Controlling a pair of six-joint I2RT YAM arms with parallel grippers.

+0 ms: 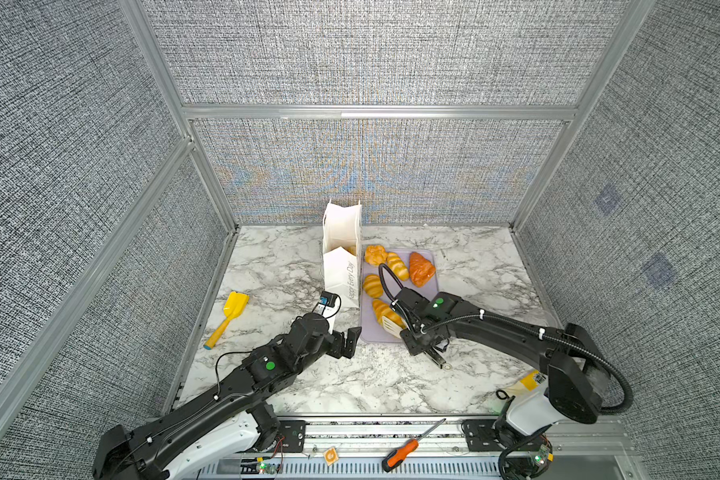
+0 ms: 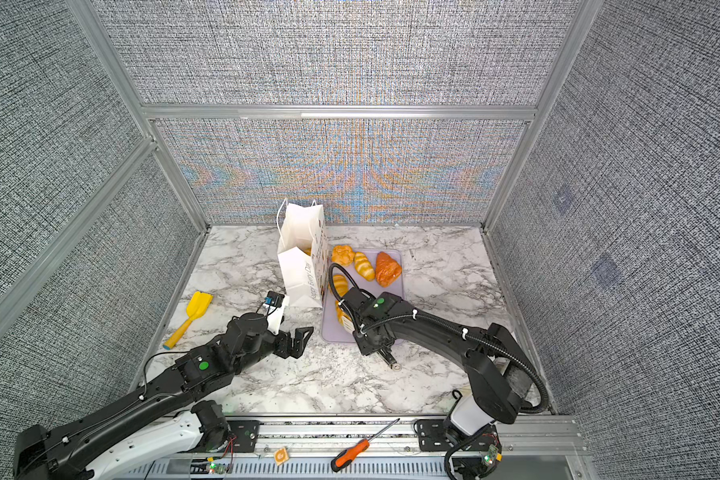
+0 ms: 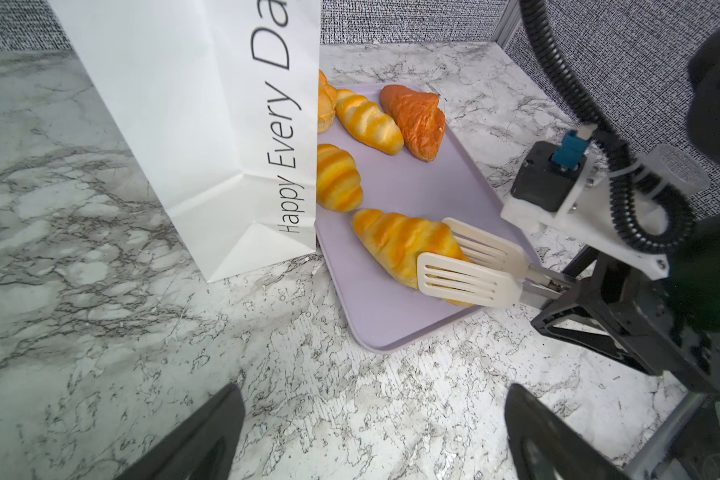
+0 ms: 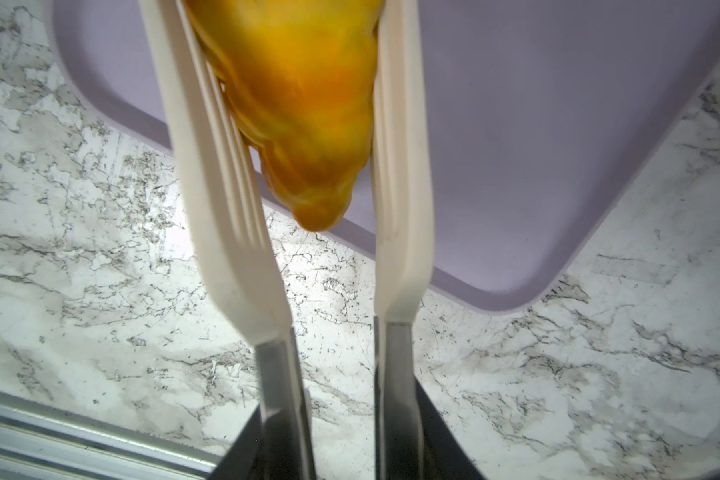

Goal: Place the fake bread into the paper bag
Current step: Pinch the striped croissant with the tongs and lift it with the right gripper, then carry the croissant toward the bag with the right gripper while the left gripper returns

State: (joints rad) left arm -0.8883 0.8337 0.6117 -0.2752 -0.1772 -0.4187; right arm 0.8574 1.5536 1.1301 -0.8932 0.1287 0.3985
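R gripper [image 4: 341,440] clamps tongs [image 3: 510,286]; we see their slotted blades pinching a striped croissant [image 3: 400,245] at lilac tray's [image 3: 412,328] near corner, close to rim. L gripper [image 3: 373,395] gapes empty over bare marble [image 3: 100,291], paper bag [image 1: 341,270] upright just beside tray.

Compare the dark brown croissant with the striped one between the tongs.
Colour: the dark croissant is deep orange-brown; the striped croissant is golden yellow with orange bands. Place: the dark croissant lies at the far end of the lilac tray, the striped croissant at its near end. Contact: no tool is near the dark croissant; the white tongs flank the striped croissant. Both are glossy and lie on the tray.
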